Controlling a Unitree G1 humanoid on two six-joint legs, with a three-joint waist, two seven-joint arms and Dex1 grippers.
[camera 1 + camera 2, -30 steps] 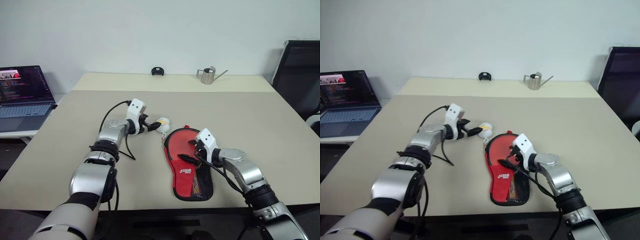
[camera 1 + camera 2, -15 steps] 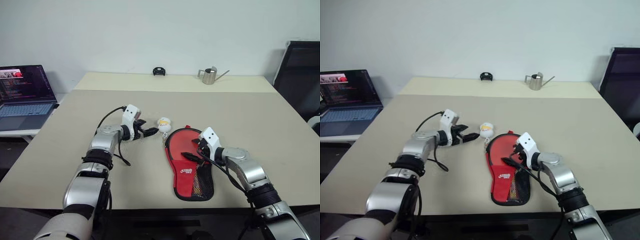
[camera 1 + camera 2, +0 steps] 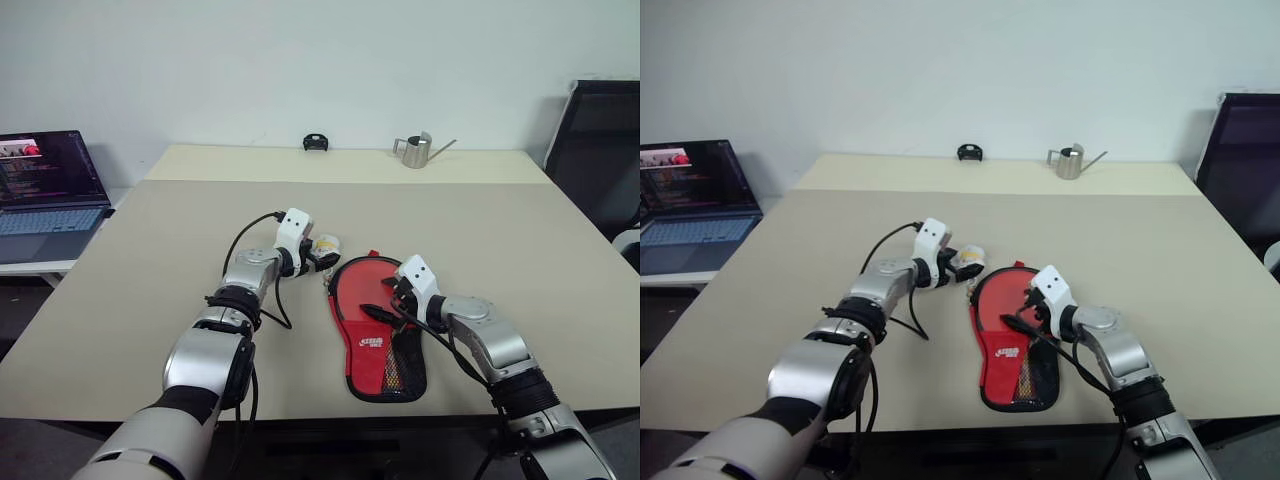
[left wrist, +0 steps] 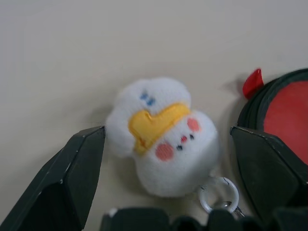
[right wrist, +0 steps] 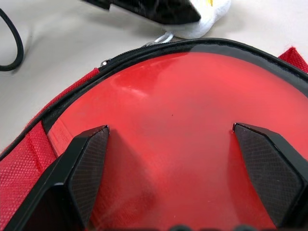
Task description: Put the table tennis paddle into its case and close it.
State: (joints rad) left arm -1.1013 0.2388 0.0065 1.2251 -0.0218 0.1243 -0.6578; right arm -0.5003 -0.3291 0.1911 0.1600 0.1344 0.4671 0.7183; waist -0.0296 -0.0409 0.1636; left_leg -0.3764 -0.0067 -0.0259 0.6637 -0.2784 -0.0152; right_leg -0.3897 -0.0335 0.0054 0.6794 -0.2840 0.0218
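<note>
The left hand stands wide open, its two black fingers set on either side of the white-yellow round charm, which lies on the beige surface between them without either finger clearly touching it. A small metal ring hangs off the charm just in front of this hand's palm. Just beyond the finger on the far side from the arm sits the black-edged rim of the case.

The right hand is open too, fingers spread wide and hovering low over the round end of the case. Between its fingers shows the smooth red face of the table tennis paddle case, with the black zip edge curving around it; whether the fingertips press on it cannot be told. Back toward the right wrist, the case narrows to its handle end, where the mesh pocket lies.

Well past both hands, at the far edge of the surface, stand a small metal watering can and a little black object. Off beyond the left arm, an open laptop rests on a lower desk.
</note>
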